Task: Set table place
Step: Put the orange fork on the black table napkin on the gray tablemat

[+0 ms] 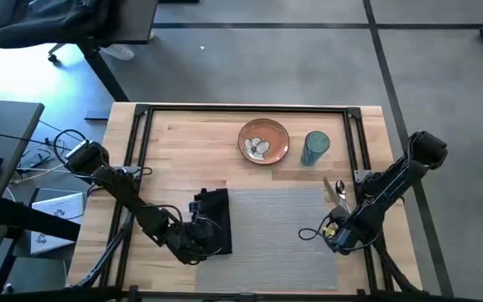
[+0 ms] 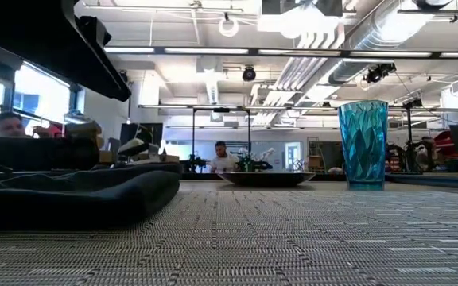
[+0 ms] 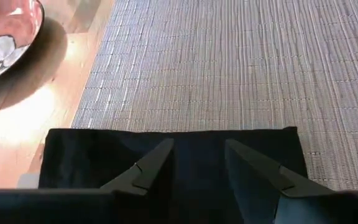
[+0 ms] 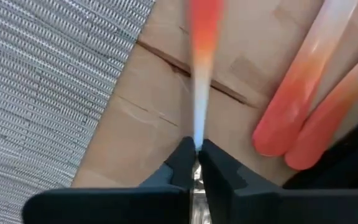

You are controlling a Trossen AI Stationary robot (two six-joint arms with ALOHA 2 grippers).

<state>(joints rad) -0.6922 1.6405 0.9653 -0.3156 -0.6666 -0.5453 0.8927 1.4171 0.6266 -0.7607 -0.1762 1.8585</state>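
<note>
on the placemat's [image 1: 279, 231] left edge: black napkin [image 1: 212, 220] lying flat, left gripper [image 3: 197, 165] above it, fingers spread, gripping nothing. farther back, plate [image 1: 264, 140] and blue cup [image 1: 315, 148]. at right, right gripper [image 4: 197, 155] pinched on an orange-handled utensil [image 4: 201, 74]; best kept level, then carried left across the mat to the black napkin, clear of remaining cutlery [image 4: 309, 93].

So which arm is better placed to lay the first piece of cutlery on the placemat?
The right. Its gripper is shut on an orange-handled utensil beside the placemat; the left gripper is open above the black napkin.
</note>
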